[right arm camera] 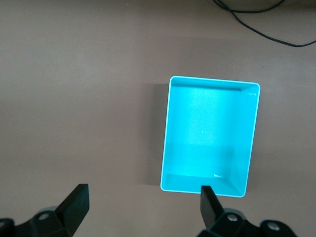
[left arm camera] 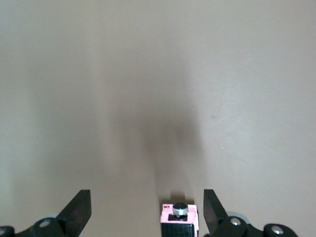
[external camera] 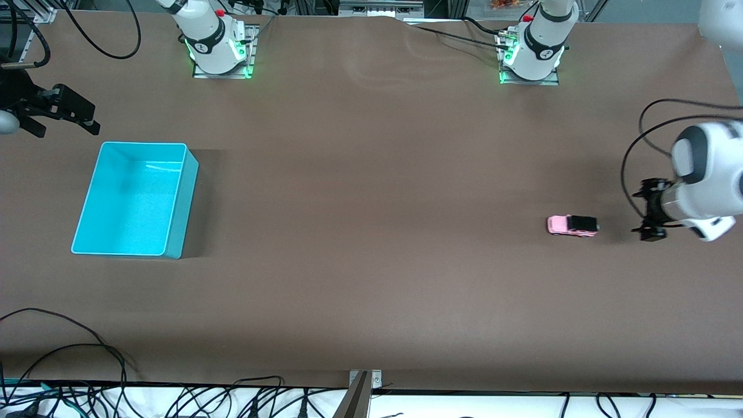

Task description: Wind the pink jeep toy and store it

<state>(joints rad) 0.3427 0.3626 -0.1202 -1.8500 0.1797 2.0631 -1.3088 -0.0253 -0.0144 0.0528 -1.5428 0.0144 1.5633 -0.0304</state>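
The tiny boxy pink jeep toy [external camera: 572, 226] with its black rear sits on the brown table [external camera: 371, 244] toward the left arm's end, on its wheels, nothing touching it. The left gripper [external camera: 651, 216] is moving well above the table, off to the side of it, at about three o'clock from the toy in the front view, fingers spread apart and empty; in the left wrist view the jeep [left arm camera: 178, 222] shows between those open jaws with a small round knob on top. Winding looks done or just let go, I'd judge, though that can't be read for certain. Storing is all ahead: the open turquoise plastic bin [external camera: 134, 200] lies empty, well apart, toward nine o'clock at the right arm's end. The right gripper [external camera: 55, 110] waits above the bin's eleven o'clock corner, jaws wide, holding nothing. Between toy and bin, only bare tabletop, no obstacle. Cables [external camera: 87, 360] trail along the table edge nearest the front camera.
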